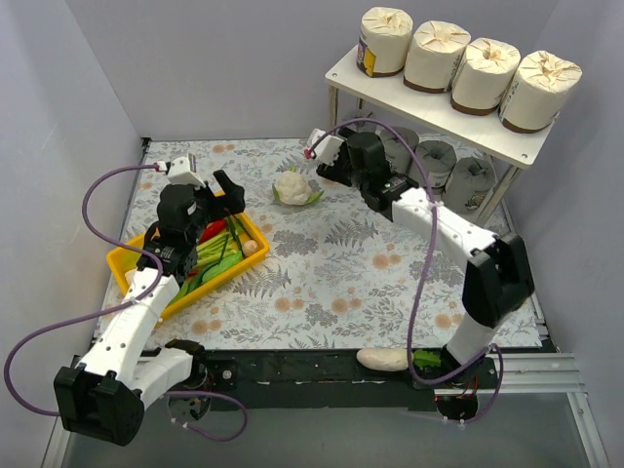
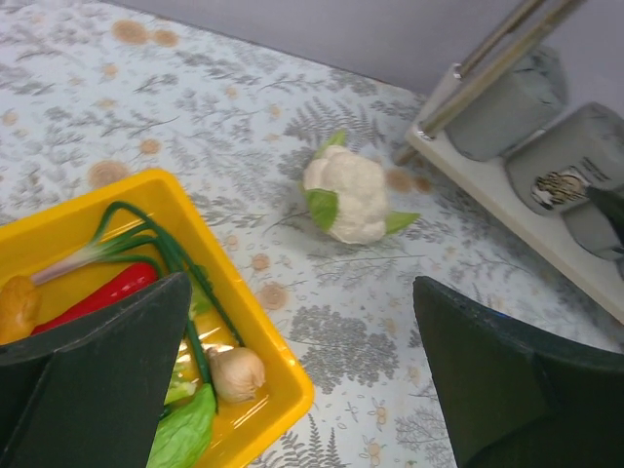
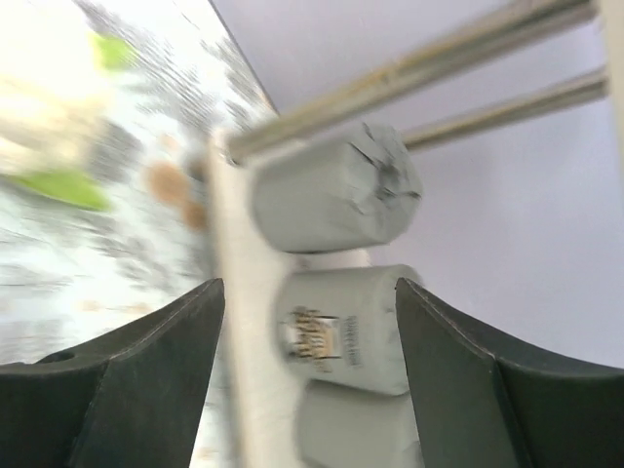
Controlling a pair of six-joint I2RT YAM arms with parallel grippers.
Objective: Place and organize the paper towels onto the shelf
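Cream rolls (image 1: pixel 436 56): four, shelf (image 1: pixel 343 70) top tier, far right.
Grey rolls (image 1: pixel 435 161): lower tier.
Label (image 1: pixel 368 56): yellow, leftmost cream roll, unreadable.
Left gripper (image 2: pixel 300 292): fingers spread, above yellow tray (image 2: pixel 255 312).
Right gripper (image 3: pixel 309 288): fingers spread, facing grey rolls.

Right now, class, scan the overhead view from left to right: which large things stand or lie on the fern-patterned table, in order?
yellow plastic tray → white cauliflower with green leaves → two-tier pale wooden shelf
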